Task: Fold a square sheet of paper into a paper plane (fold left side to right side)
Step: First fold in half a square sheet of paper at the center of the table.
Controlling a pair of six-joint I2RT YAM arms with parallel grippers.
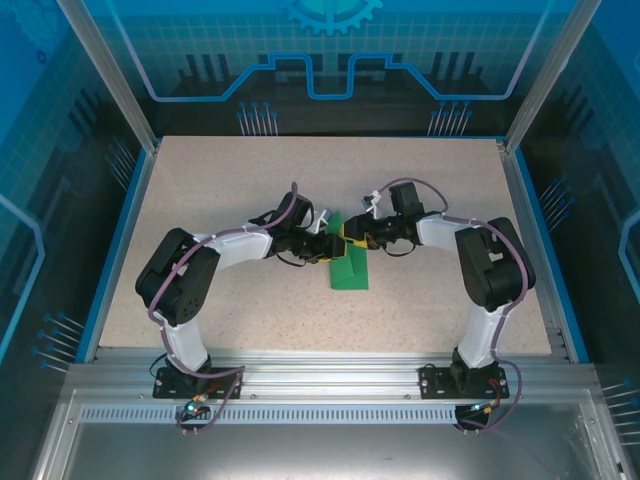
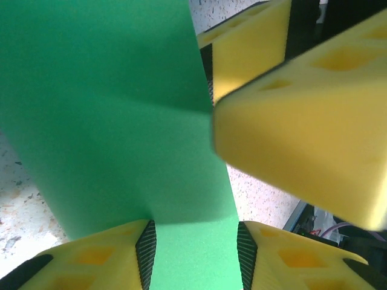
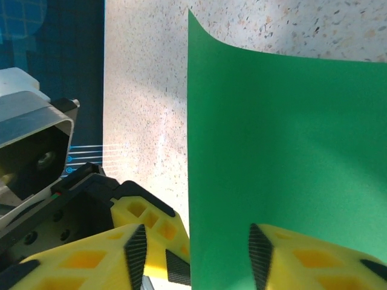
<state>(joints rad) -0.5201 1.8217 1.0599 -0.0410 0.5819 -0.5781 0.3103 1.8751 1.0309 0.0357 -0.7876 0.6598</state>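
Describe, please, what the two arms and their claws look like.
The left arm and right arm have white links, bulky black joints and black bases; a purple cable loops along each. The left claw and right claw have blocky yellow fingers with moulded pockets and black ribbed pads.

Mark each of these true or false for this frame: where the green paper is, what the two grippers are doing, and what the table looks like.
1. The green paper sits near the middle of the table. True.
2. The right gripper is parked far from the paper. False: the paper runs between its jaws.
3. The left gripper has its jaws pressed together. False: they stand apart, with green paper between them.
4. The tabletop is speckled beige. True.
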